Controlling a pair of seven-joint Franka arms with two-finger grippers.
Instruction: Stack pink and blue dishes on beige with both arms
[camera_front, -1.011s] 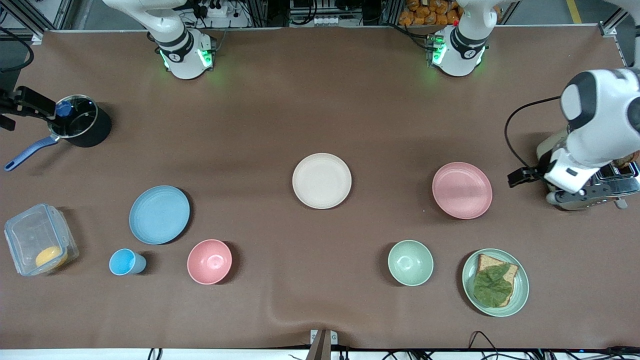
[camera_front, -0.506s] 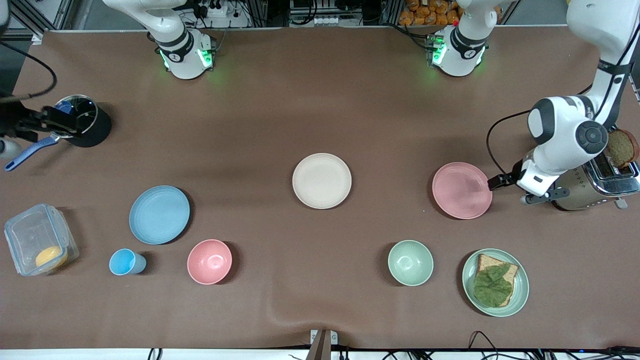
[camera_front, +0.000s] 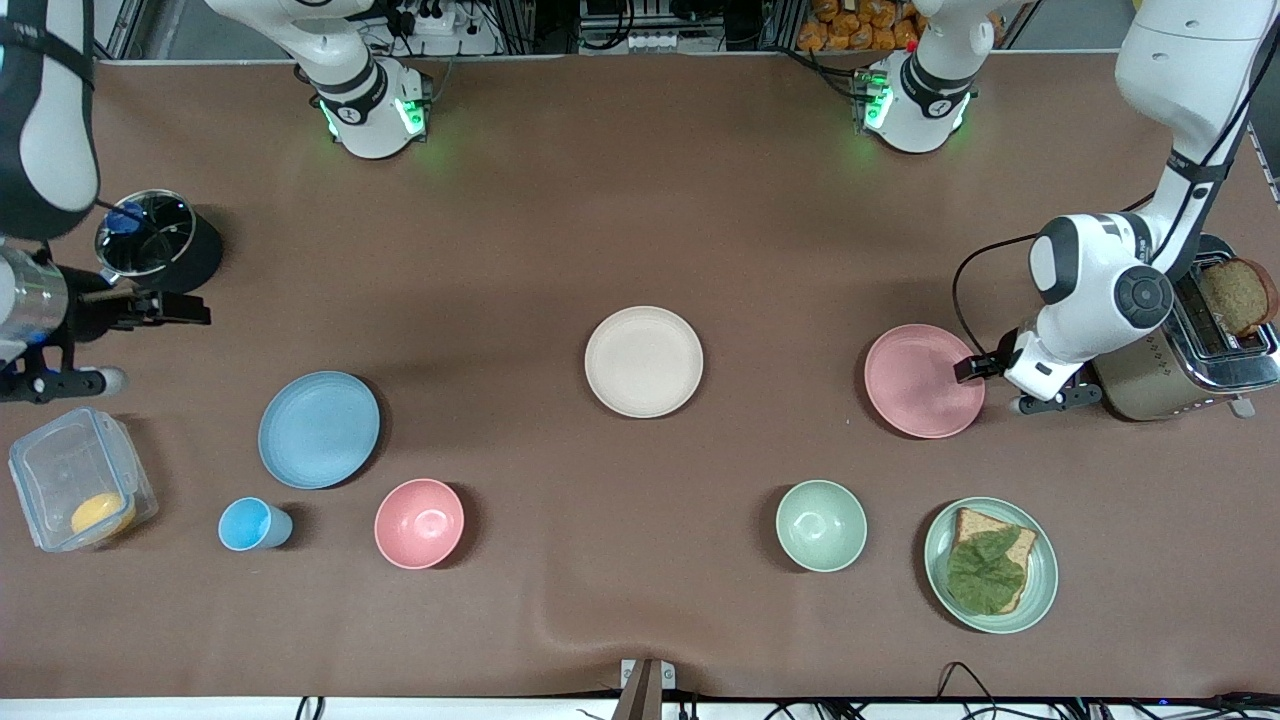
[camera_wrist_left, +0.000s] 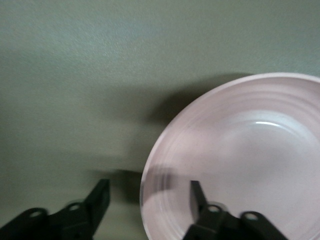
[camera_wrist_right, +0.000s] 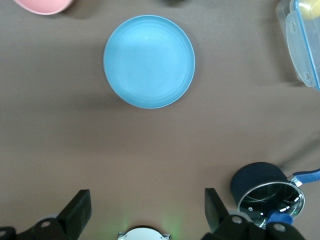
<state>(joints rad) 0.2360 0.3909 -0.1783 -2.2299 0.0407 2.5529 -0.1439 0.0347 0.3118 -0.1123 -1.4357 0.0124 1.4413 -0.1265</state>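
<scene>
Left claw (camera_wrist_left: 147, 200) is spread wide, straddling the rim of the flat round pale pink matte plate (camera_front: 922, 380) at the left arm's end of the surface (camera_front: 640, 200). Right claw (camera_wrist_right: 145, 207) is spread wide, empty, above bare surface near the flat round light blue matte plate (camera_wrist_right: 149, 61). Flat round cream-beige matte plate (camera_front: 643, 361) sits mid-surface between them. Plates are judged light, stiff, slick; rim pinch advised. Rim straddle is shown only by the left wrist view.

Left gripper (camera_front: 968, 368) moved from beside toaster (camera_front: 1185, 345) toward pink plate (camera_front: 924, 381); now at plate's rim on left arm's side, fingers apart, one over plate, one outside rim.

Toast (camera_front: 1236, 296) in toaster, hidden by arm 1.0 s ago, now exposed.

Right gripper (camera_front: 185, 310) shifted from over pot (camera_front: 160, 241) to over bare table between pot and blue plate (camera_front: 319, 429), fingers spread.
</scene>
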